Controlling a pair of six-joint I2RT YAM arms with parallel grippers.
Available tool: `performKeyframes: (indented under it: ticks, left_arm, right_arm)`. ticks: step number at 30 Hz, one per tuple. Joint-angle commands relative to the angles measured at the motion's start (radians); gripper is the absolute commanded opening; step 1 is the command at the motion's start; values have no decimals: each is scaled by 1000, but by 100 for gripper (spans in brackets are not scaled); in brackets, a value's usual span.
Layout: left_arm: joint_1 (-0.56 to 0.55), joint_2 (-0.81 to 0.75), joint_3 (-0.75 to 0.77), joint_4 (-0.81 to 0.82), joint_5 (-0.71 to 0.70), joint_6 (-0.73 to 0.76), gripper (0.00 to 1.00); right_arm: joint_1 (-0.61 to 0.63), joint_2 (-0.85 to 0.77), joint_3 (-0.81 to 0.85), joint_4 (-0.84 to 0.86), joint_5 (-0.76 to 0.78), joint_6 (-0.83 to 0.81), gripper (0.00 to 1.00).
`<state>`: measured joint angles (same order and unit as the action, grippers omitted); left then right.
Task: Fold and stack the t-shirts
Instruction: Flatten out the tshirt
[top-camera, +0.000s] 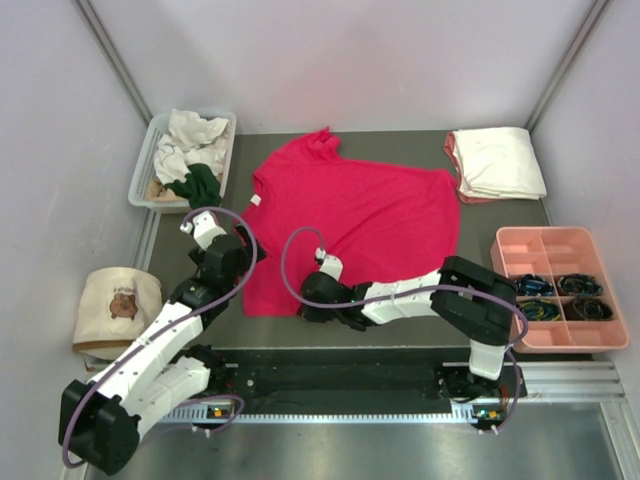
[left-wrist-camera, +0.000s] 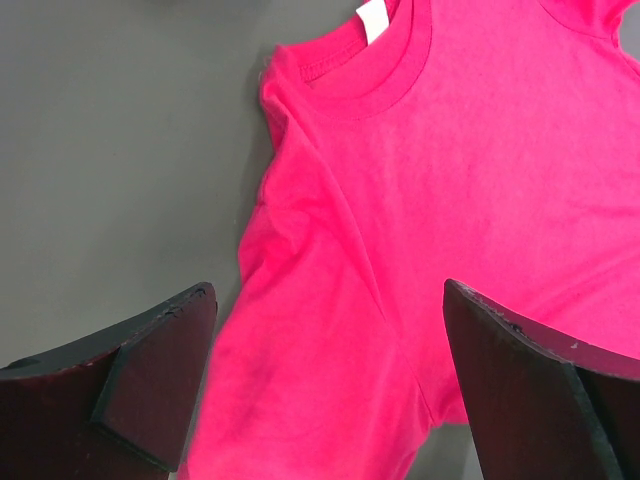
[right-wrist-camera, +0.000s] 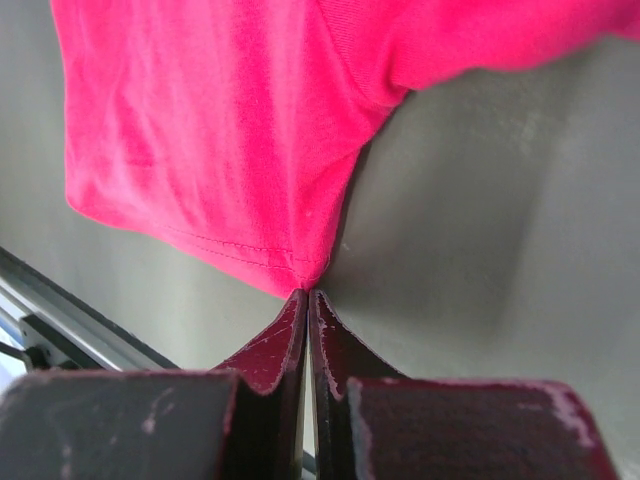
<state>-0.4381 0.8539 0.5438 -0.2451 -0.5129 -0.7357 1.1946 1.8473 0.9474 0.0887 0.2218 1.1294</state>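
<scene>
So the red t-shirt (top-camera: 350, 225) is lying spread out flat in the middle of the desk (top-camera: 390, 145), neck and white label toward the left, bottom hem off to the right.

The right arm comes up from its base at the near right, bends at the elbow, then the forearm runs low and leftward along the near edge of the desk. The right gripper (right-wrist-camera: 308, 295) is clenched tight, and a near corner of the red t-shirt's stitched edge is pinched right at the fingertips. The cloth fans up and away from that pinch.

The left arm stretches diagonally from the near-left corner up to the shirt's left side. The left gripper (left-wrist-camera: 325, 300) is spread wide and not grasping anything. It hangs over the shoulder and sleeve area just below the collar, one finger over bare desk and the other over red cloth.

Other stuff around:
- a white basket (top-camera: 145, 175) at the back left with crumpled shirts (top-camera: 195, 150) in it, white and dark green
- a folded stack (top-camera: 495, 162) at the back right, cream on top with a salmon-pink edge peeking out under it
- a pink tray (top-camera: 560, 250) on the right
- a bear bag (top-camera: 118, 300) on the left
</scene>
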Motion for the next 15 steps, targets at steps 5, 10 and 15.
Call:
performKeyframes:
  ticks: [5,10,15]
  left_arm:
    - [2,-6,-1,13,1,-7,99]
    - [2,0,5,15,-1,-4,99]
    - [2,0,5,17,1,-4,99]
  right_arm:
    - [33,-19,-82,-271,47,-33,0]
    - [49,-34,-79,-310,59,-42,0]
    - [57,-43,-70,-339,65,-60,0]
